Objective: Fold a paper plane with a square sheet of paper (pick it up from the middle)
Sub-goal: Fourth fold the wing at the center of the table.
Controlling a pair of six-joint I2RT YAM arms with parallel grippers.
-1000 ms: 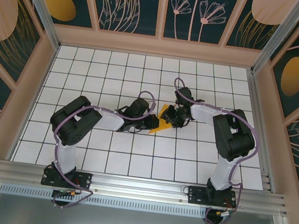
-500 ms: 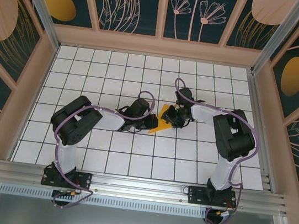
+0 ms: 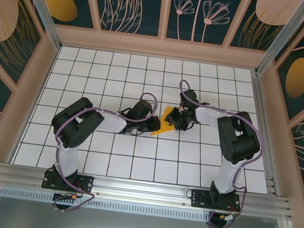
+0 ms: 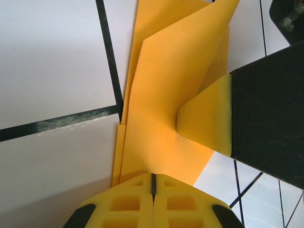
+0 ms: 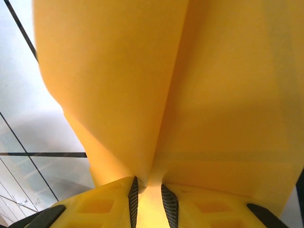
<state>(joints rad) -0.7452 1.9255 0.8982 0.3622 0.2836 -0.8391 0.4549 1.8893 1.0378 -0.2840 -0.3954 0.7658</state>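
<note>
The square sheet of paper (image 3: 164,125) is a folded orange-yellow wedge on the white grid, between the two grippers. My left gripper (image 3: 154,126) is at its left edge. In the left wrist view its yellow jaws (image 4: 153,183) are shut tip to tip, resting at the near edge of the layered paper (image 4: 166,95). My right gripper (image 3: 174,119) is part open around the paper at the right. In the right wrist view a raised fold of the paper (image 5: 142,71) runs down into the narrow gap of that gripper (image 5: 148,190). One right gripper finger (image 4: 209,118) shows in the left wrist view, touching the paper.
The white gridded table (image 3: 118,75) is walled by dark floral panels (image 3: 136,1) at the back and both sides. An aluminium rail (image 3: 141,189) runs along the near edge by the arm bases.
The right wrist and its cable loop have barely moved. The paper and the left arm stay where they were.
</note>
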